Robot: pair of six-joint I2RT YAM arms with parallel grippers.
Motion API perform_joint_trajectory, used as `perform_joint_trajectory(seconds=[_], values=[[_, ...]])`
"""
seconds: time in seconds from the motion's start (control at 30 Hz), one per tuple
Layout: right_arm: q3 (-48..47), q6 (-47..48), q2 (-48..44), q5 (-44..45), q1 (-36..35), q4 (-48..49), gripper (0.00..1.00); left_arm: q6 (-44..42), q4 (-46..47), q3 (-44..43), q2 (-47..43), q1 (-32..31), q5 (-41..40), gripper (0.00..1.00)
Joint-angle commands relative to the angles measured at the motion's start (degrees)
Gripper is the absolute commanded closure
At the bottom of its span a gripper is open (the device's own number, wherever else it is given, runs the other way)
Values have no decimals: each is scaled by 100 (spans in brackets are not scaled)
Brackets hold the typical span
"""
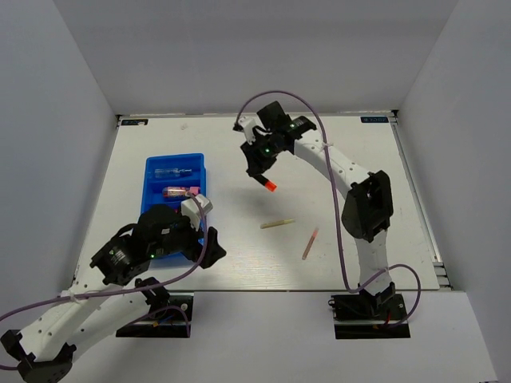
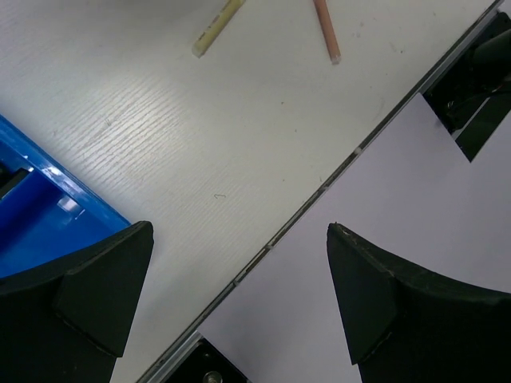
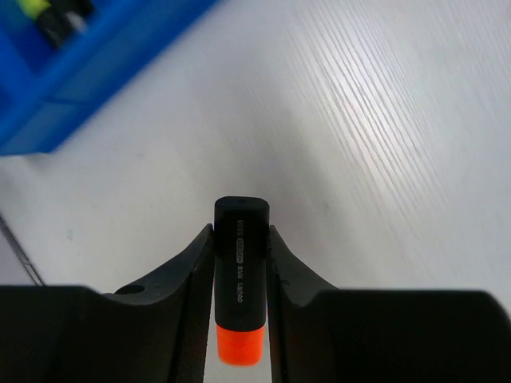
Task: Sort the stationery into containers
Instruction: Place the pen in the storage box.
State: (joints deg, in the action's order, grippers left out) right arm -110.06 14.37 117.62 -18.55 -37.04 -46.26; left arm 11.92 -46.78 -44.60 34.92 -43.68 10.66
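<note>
My right gripper [image 1: 264, 177] is shut on a black highlighter with an orange end [image 3: 240, 279] and holds it above the table, right of the blue tray [image 1: 153, 185]; the orange end [image 1: 270, 186] shows in the top view. The tray holds a clear-blue pen [image 1: 173, 171] and a pink tube [image 1: 180, 192]. A pale yellow stick [image 1: 277, 223] and a pink stick [image 1: 310, 243] lie on the table; both show in the left wrist view [image 2: 217, 26] [image 2: 326, 31]. My left gripper [image 2: 239, 263] is open and empty over the table's near edge, beside the tray's corner [image 2: 48, 207].
The right arm's base [image 1: 371, 307] and the left arm's base [image 1: 156, 315] sit below the table's near edge. A metal rail [image 1: 415, 191] runs along the table's right side. Grey walls enclose the table.
</note>
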Motion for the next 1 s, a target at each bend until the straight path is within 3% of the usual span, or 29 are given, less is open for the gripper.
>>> perform_joint_trajectory(seconds=[0.0, 0.13, 0.23, 0.37, 0.47, 0.5, 0.67, 0.83, 0.93, 0.97], values=[[-909, -101, 322, -1036, -390, -761, 100, 91, 28, -242, -160, -9, -160, 0], [-1448, -610, 612, -2149, -682, -332, 100, 170, 476, -190, -537, -18, -134, 0], [-1123, -1049, 630, -2818, -980, 1043, 100, 240, 776, -154, -740, -26, -151, 0], [-1920, -1112, 1121, -3110, -1297, 1698, 100, 319, 688, -304, -732, -18, -213, 0], [-1697, -1892, 1403, -3383, -1367, 2663, 100, 372, 749, -295, -670, -26, -187, 0], [-1651, -2042, 1404, -3410, -1385, 3562, 100, 398, 793, -295, -636, -26, -169, 0], [-1782, -2605, 1911, -3375, -1561, 4816, 100, 337, 890, -303, -521, -26, -169, 0], [-1748, -2229, 2256, -3244, -1701, 5109, 100, 302, 846, -409, -354, -26, -73, 0], [-1554, -1719, 2309, -3059, -1754, 4944, 100, 284, 864, -365, -363, -18, -55, 0], [-1519, -1127, 2318, -3006, -1798, 4864, 100, 284, 873, -313, -424, -26, -46, 0]])
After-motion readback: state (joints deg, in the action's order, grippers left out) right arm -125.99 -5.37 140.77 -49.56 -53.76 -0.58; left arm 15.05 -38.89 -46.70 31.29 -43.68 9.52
